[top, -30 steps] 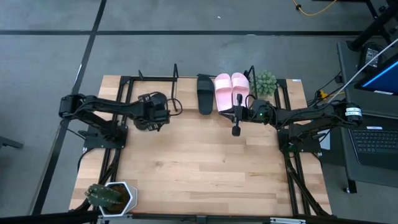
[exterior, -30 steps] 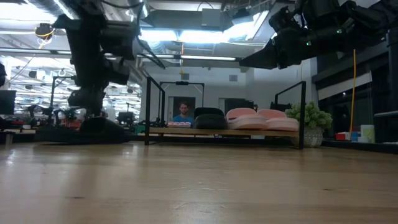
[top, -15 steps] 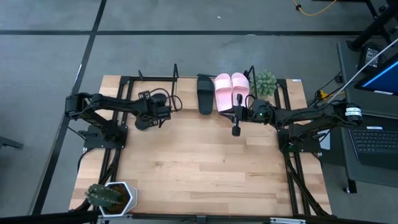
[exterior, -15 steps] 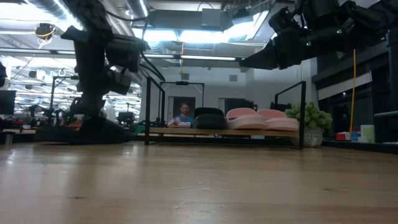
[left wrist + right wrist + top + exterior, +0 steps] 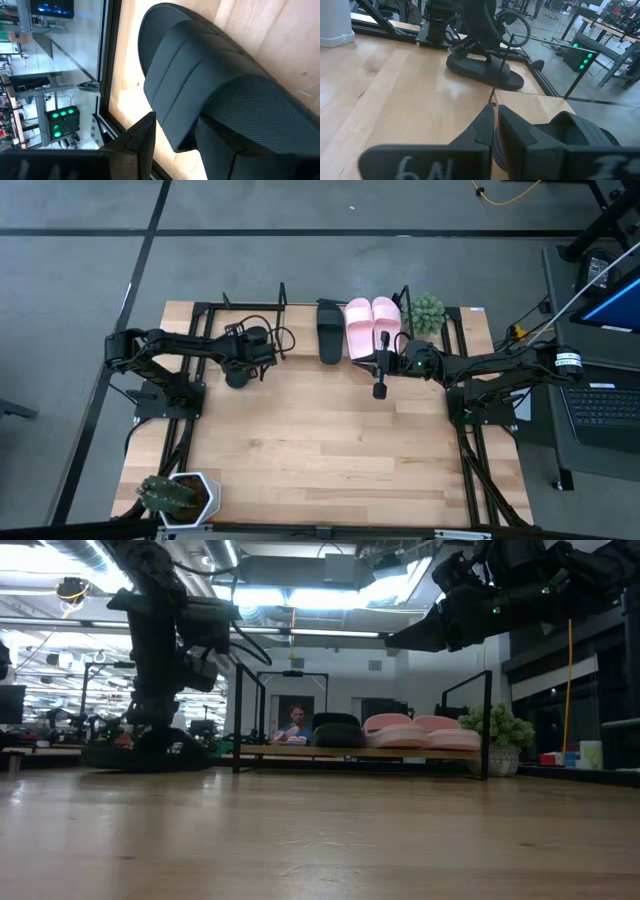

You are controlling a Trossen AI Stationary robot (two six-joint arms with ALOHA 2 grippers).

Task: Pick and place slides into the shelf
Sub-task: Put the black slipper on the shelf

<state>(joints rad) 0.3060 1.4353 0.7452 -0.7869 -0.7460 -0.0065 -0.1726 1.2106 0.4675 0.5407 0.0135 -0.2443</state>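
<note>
The last black slide (image 5: 485, 67) is lying on the counter (image 5: 320, 450), left of the shelf (image 5: 300, 315) holding three. The left end effector (image 5: 240, 370), fingers apart, is straddling its strap; closing comes next. The right end effector (image 5: 379, 388) is hovering, fingers together.

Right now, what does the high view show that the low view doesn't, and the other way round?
Only the high view: a potted plant at the table's near left corner and a laptop off to the right. Only the low view: a person in the room behind the shelf. Both: the shelf holding one black slide and two pink slides, a small green plant at its right end, and the left end effector over the second black slide on the table.
</note>
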